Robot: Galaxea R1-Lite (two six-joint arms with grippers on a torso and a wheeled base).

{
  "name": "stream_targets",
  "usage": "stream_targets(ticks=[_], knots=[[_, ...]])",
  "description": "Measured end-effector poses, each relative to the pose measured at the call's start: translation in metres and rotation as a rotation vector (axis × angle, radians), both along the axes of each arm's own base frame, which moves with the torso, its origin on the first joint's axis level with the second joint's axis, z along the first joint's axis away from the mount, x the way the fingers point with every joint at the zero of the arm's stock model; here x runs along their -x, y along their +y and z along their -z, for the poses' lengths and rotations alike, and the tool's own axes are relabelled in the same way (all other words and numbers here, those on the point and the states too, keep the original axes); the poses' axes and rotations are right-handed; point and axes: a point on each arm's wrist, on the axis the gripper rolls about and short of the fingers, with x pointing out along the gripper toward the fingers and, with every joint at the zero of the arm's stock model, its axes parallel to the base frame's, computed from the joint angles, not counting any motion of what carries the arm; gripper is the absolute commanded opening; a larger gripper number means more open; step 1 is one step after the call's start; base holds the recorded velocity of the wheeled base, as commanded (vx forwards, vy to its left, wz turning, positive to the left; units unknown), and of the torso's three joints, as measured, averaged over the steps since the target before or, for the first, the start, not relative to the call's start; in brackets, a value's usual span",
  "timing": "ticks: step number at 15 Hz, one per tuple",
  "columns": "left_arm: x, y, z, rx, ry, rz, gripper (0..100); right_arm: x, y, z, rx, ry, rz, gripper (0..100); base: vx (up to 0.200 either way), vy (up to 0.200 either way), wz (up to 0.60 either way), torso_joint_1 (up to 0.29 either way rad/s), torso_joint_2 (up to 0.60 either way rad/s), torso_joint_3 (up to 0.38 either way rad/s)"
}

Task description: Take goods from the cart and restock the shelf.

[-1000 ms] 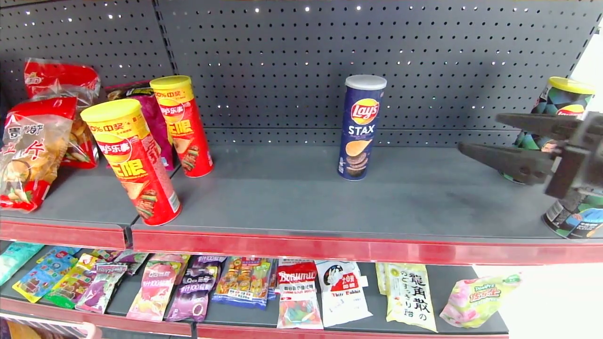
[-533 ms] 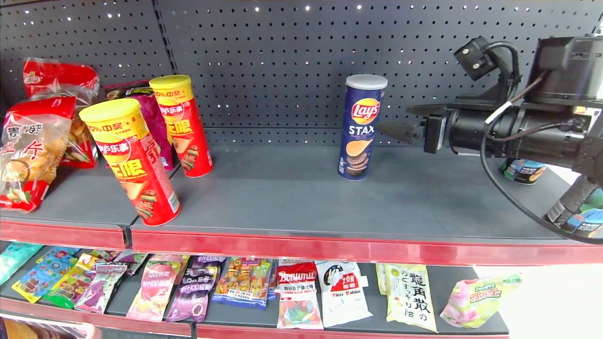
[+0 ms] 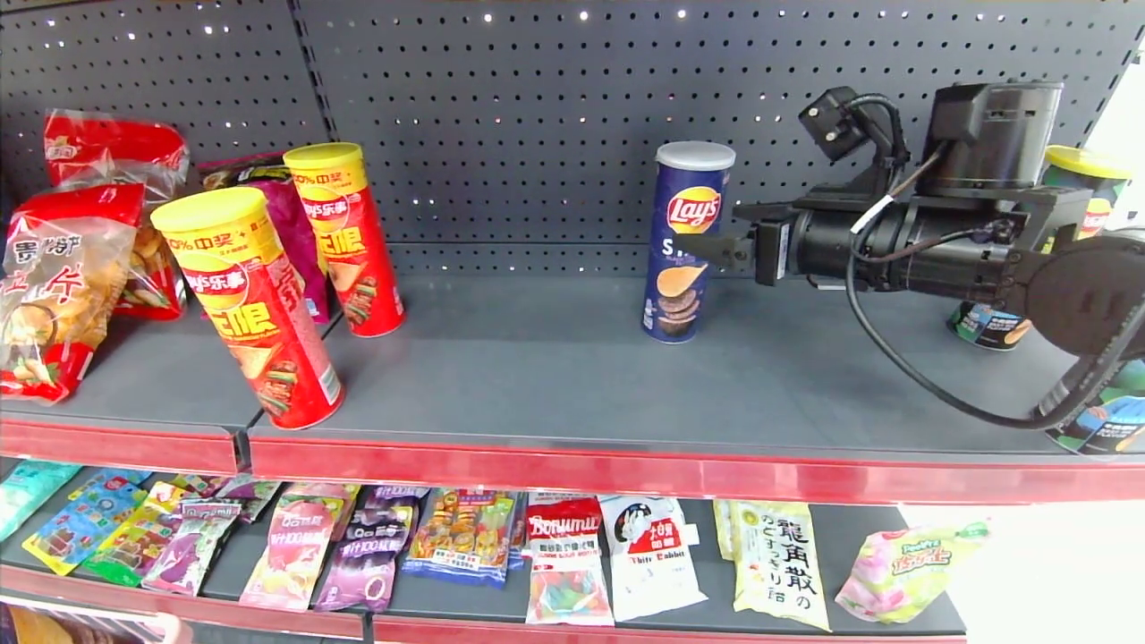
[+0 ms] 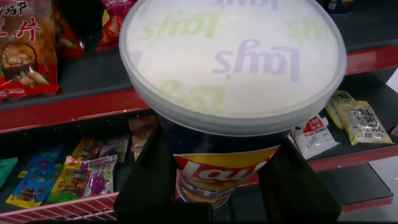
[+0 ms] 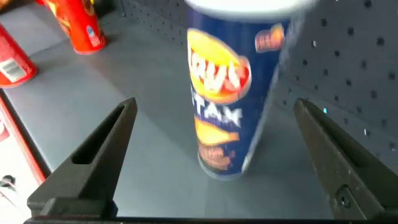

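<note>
A blue chip can [image 3: 687, 192] with a grey lid stands upright mid-shelf against the pegboard. My right gripper [image 3: 711, 228] comes at it from the right at mid-height. In the right wrist view the gripper [image 5: 214, 106] is open, one black finger [image 5: 93, 162] on each side of the can [image 5: 233, 99], with clear gaps. My left gripper [image 4: 221, 186] is shut on a second blue can [image 4: 233, 62] with a white lid, held in front of the shelves.
Two red cans [image 3: 246, 304] [image 3: 344, 237] and snack bags [image 3: 63, 277] stand at the shelf's left. Yellow-lidded cans [image 3: 1078, 179] stand at the right behind my right arm. The grey shelf [image 3: 537, 376] is bare between the groups. Sachets [image 3: 465, 537] line the lower shelf.
My right arm has swung in from the right edge toward the left along the shelf. Its open fingers have reached the blue can. The goods have not moved.
</note>
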Motion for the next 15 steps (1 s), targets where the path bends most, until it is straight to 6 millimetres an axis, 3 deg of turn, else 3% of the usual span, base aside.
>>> stream_targets(ticks=[15], knots=[[0.001,0.0,-0.001,-0.002,-0.004,-0.002,0,-0.041,0.018,0.01,0.001,-0.009,0.019,100,0.0,0.0,0.0,0.0,0.0,0.0]])
